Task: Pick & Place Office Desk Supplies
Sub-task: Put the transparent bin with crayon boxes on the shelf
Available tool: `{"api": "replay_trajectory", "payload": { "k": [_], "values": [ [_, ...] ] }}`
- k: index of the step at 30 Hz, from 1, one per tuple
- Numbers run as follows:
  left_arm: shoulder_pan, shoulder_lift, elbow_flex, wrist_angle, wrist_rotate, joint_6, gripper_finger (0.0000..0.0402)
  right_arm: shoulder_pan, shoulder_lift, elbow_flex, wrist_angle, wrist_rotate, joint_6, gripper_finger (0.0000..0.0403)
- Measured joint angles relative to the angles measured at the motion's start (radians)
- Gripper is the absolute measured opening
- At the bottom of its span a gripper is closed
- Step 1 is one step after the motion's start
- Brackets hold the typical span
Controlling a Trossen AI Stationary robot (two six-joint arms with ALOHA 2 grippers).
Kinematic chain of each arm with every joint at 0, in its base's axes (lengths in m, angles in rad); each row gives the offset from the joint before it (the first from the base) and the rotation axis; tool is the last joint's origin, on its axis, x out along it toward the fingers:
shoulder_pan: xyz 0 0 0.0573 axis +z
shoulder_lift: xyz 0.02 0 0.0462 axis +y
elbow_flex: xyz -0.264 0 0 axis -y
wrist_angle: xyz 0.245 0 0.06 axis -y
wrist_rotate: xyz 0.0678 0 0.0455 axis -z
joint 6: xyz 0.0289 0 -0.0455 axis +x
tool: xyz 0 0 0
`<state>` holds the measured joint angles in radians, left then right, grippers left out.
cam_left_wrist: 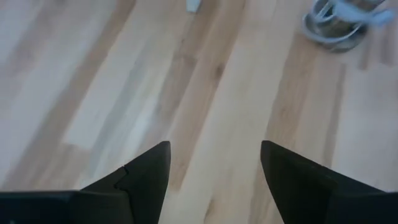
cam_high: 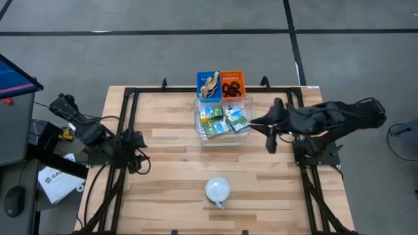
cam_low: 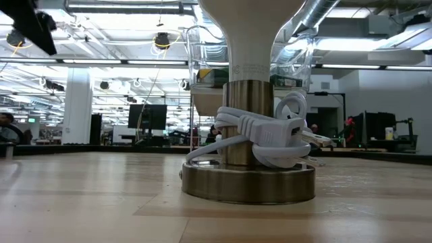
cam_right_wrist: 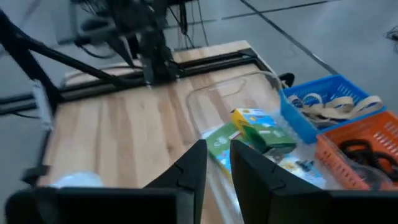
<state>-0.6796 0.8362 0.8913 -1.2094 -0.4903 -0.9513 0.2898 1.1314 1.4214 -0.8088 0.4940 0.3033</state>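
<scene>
Several yellow-and-green crayon boxes (cam_high: pixel 222 121) (cam_right_wrist: pixel 255 134) lie in a clear bin (cam_high: pixel 196 115) at the table's far middle. Behind it, tan rubber bands fill a blue basket (cam_high: pixel 209 83) (cam_right_wrist: pixel 323 102), and black loops lie in an orange basket (cam_high: pixel 232 83) (cam_right_wrist: pixel 360 146). My right gripper (cam_high: pixel 271 140) (cam_right_wrist: pixel 217 155) hovers just right of the clear bin, fingers almost together and holding nothing. My left gripper (cam_high: pixel 139 160) (cam_left_wrist: pixel 214 162) is open and empty above bare wood near the table's left edge.
A white lamp (cam_high: pixel 217 190) (cam_low: pixel 250 175) (cam_left_wrist: pixel 336 28) stands on its round metal base at the table's near middle, with its white cord wound around the stem. Black frame rails (cam_high: pixel 130 124) run along the table's left, right and far edges. Bare wood lies between the lamp and the bin.
</scene>
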Motion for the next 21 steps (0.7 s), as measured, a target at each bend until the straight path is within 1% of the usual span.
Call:
{"api": "replay_trajectory", "payload": {
  "k": [2, 5, 8, 12, 15, 17, 21],
  "values": [
    [0.01, -0.069, -0.084, 0.108, 0.006, 0.035, 0.0241, 0.04, -0.021, -0.01, 0.001, 0.035, 0.042, 0.0069],
    [0.034, -0.149, -0.224, 0.314, 0.033, 0.118, 0.0234, 0.099, -0.033, -0.018, 0.002, 0.121, 0.095, 0.0069],
    [0.068, -0.218, -0.363, 0.527, 0.039, 0.199, 0.0211, 0.142, -0.024, -0.018, 0.013, 0.205, 0.144, 0.0069],
    [0.134, -0.293, -0.496, 0.726, 0.035, 0.302, 0.0168, 0.167, -0.007, -0.019, 0.043, 0.252, 0.22, 0.0069],
    [0.158, -0.347, -0.566, 0.796, 0.034, 0.398, 0.0131, 0.17, 0.004, -0.019, 0.051, 0.268, 0.279, 0.0069],
    [0.158, -0.385, -0.607, 0.808, 0.04, 0.455, 0.0099, 0.169, 0.012, -0.02, 0.068, 0.269, 0.306, 0.0069],
    [0.159, -0.491, -0.697, 0.818, 0.072, 0.482, 0.0023, 0.167, 0.027, -0.02, 0.123, 0.273, 0.311, 0.0069]
  ]
}}
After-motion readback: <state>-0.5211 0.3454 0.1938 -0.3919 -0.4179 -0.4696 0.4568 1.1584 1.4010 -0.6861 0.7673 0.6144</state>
